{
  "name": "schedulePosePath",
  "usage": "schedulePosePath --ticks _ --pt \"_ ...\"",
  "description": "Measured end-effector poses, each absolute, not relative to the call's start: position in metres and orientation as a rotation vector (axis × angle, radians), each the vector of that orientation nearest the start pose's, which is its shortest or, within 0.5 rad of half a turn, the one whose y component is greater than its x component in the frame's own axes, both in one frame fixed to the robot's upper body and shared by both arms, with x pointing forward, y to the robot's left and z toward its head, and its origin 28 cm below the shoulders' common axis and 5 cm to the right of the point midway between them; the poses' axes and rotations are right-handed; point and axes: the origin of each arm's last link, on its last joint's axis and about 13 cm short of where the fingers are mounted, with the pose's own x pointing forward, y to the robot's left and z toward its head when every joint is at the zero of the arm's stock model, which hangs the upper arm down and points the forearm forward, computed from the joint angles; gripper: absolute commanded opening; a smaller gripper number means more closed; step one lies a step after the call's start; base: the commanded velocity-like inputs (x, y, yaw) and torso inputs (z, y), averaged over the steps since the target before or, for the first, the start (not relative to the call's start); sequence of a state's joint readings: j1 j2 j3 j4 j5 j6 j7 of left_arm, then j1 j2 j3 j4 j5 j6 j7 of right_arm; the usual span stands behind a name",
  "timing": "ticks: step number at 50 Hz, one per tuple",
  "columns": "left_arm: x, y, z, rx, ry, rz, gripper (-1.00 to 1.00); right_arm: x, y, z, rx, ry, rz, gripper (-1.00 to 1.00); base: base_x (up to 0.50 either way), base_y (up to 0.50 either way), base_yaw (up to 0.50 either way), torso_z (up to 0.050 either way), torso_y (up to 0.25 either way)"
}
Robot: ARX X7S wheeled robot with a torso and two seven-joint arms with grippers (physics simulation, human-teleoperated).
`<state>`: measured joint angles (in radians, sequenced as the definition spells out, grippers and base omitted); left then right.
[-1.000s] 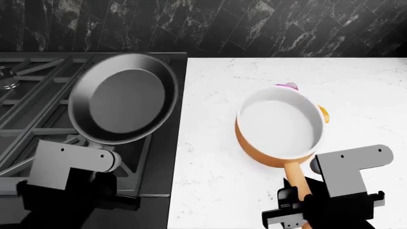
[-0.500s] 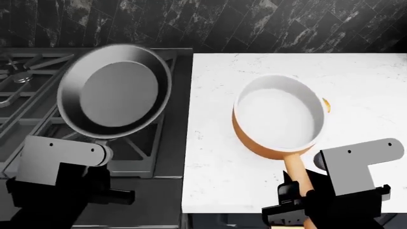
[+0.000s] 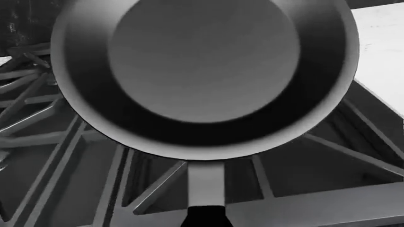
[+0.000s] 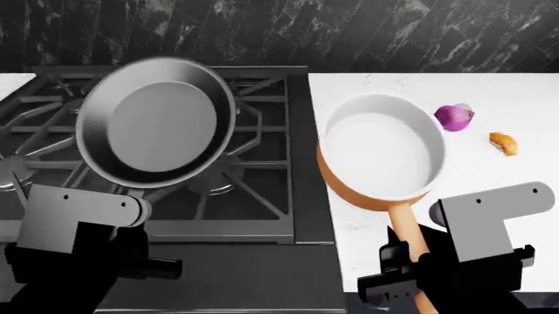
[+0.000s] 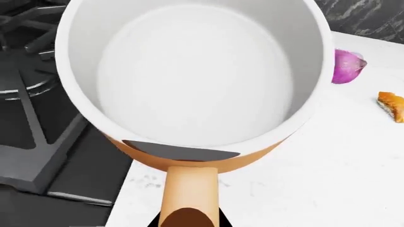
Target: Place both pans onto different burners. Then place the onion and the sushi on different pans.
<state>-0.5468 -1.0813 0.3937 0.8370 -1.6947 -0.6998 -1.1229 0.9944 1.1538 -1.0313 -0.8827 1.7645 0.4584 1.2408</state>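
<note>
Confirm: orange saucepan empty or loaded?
Empty. The orange saucepan shows only bare white inside; the onion and sushi lie on the counter beside it.

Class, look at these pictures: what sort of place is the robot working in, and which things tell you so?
Most likely a kitchen, rendered in simulation. A gas stove with black grates sits beside a white marble counter, and a black frying pan and an orange saucepan are in view.

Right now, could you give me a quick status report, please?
Left gripper holds frying pan over stove. Right gripper holds saucepan. Onion, sushi on counter.
</note>
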Motion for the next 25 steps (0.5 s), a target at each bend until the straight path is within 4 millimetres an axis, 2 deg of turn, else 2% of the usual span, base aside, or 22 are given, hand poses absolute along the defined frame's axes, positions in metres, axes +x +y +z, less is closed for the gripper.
schedulePosePath --ticks 25 --pt "0.153 0.2494 0.2128 0.127 0.31 -0.031 -1.0 0.1486 -0.115 0.2189 -0.174 0.373 0.104 -1.0 0.0 0.5 0.0 0.001 0.003"
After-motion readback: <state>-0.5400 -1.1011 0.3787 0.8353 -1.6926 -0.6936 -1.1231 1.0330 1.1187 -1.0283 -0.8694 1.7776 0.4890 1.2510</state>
